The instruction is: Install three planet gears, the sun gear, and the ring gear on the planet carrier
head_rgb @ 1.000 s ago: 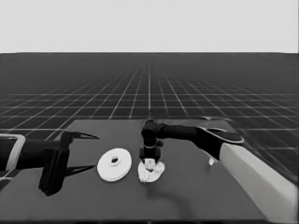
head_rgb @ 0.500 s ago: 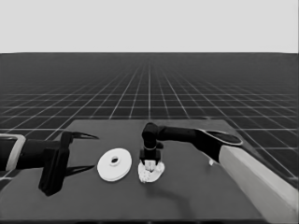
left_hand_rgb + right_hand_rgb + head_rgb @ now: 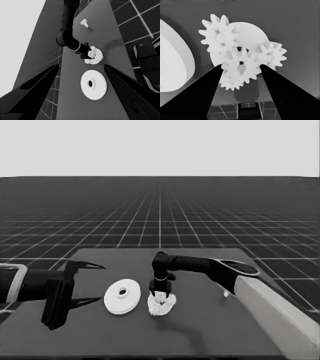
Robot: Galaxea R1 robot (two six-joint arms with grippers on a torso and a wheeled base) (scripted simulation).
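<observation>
We've got the right gripper (image 3: 161,292) reaching in over the smaller round part (image 3: 162,305), which sits near the middle of the desk (image 3: 210,330). In the right wrist view its fingers (image 3: 197,97) are clamped on either side of one gear (image 3: 241,65) right over the centre hole. Three more gears (image 3: 219,35) sit around it on the smaller round part, one mostly hidden under the held gear. The larger round part (image 3: 122,296) lies flat just beside the smaller one, on its left, not touching. The thin white piece (image 3: 84,23) is well off to the right of the smaller round part, near the desk's right edge. The left gripper (image 3: 82,282) waits left of the larger round part, fingers spread apart, holding nothing. Bare desk in front of the smaller round part.
</observation>
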